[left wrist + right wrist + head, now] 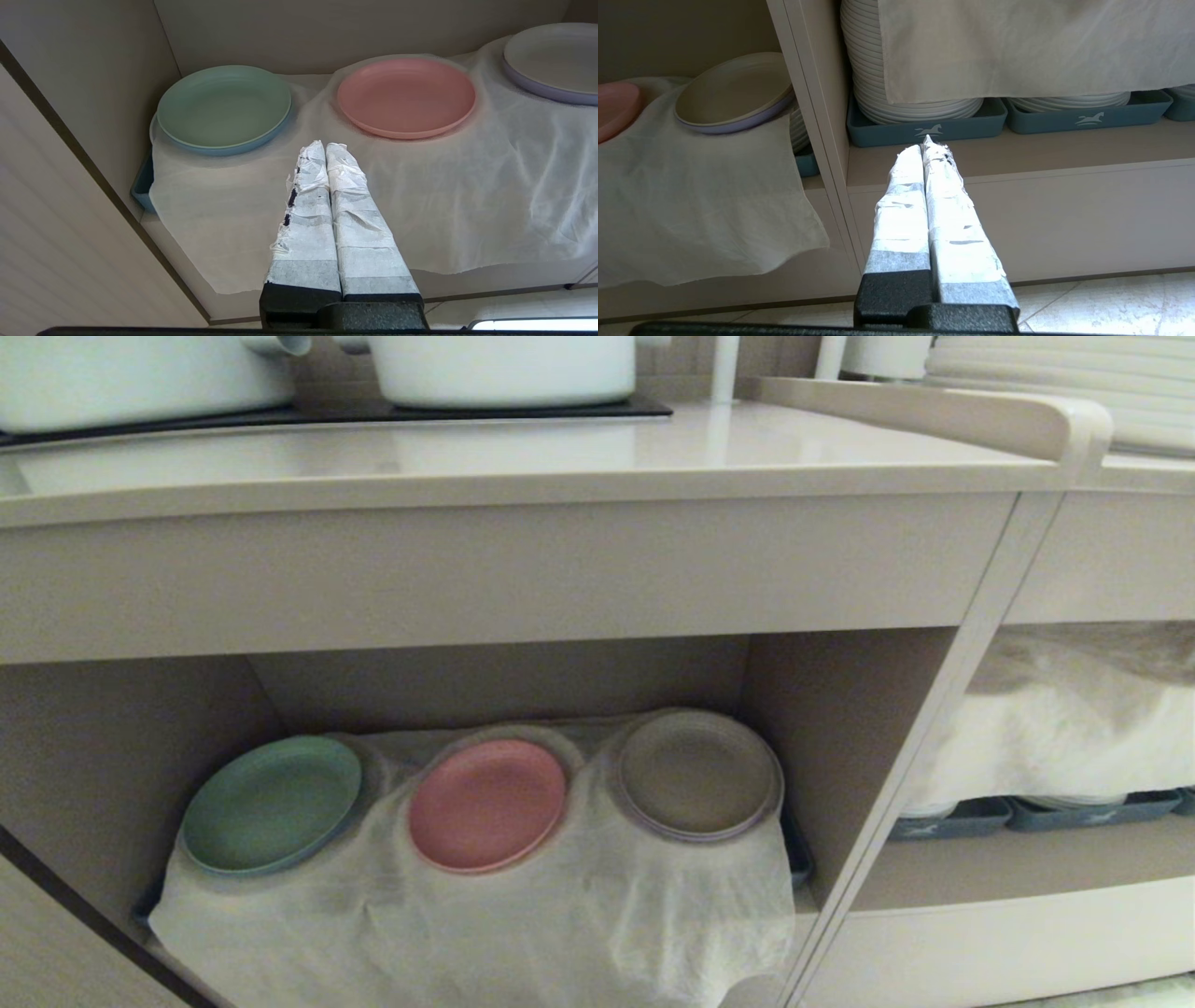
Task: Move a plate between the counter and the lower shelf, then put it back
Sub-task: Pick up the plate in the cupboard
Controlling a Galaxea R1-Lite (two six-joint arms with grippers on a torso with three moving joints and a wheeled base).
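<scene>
My left claw is sitting with its two taped fingers pressed together, holding nothing, at the lower middle of the left wrist frame, hanging in front of the white cloth. Past its tips, in the upper middle of that frame, the pink plate is lying flat on the cloth inside the lower shelf. To its left in the frame the green plate is resting on a blue one near the side wall, and a beige plate is showing at the upper right corner.

My right claw is likewise pinched together and empty at the lower middle of its frame, pointing at a grey-blue tray of stacked white plates under another cloth.

In the head frame, neither claw is showing; the pink plate is sitting at the lower middle, between the green and beige ones, and the counter is running across the top, with two white pots on the black hob.
</scene>
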